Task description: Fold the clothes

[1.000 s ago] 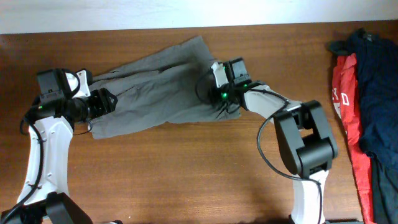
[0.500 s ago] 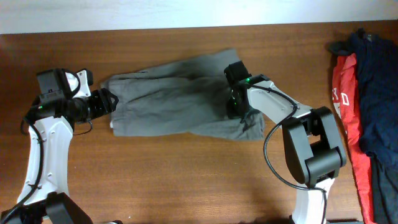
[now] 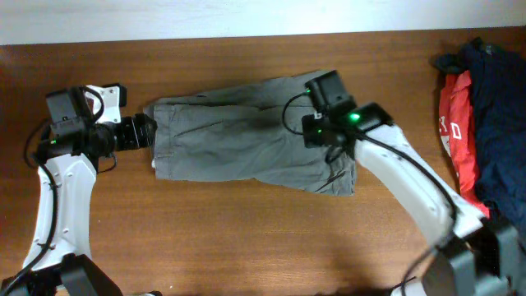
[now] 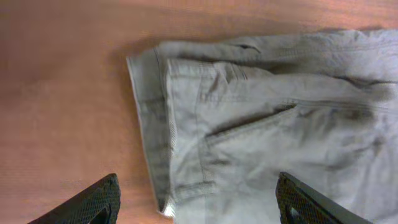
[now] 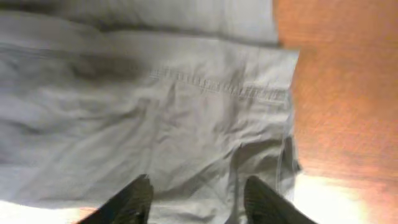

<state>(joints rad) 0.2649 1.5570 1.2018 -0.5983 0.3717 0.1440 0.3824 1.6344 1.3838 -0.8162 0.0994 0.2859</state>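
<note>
- Two arms work one garment: the shorts lie spread along the middle of the table, apart from the pile at the far right.
- At the left end, the left gripper hangs just off the waistband. Its fingers are spread wide with nothing between them.
- That waistband looks like the thickest, most layered part of the cloth. I judge it the surest place for a pinch on this side, at a corner rather than mid-span.
- Next to it the pocket slit gapes a little. A finger could snag there and lift one layer only.
- Across the middle the fabric is thin, soft cotton, creased and limp. It should weigh little, sag from any held point and drag on the wood rather than slide.
- At the right end, the right gripper sits over the leg, jaws apart and pinching nothing. The tips are clear of the cloth.
- The stitched hem is the firm edge there, and its outer corner is a fair hold for carrying the leg over.
- Far right, the red garment and navy clothes lie heaped, well apart.
</note>
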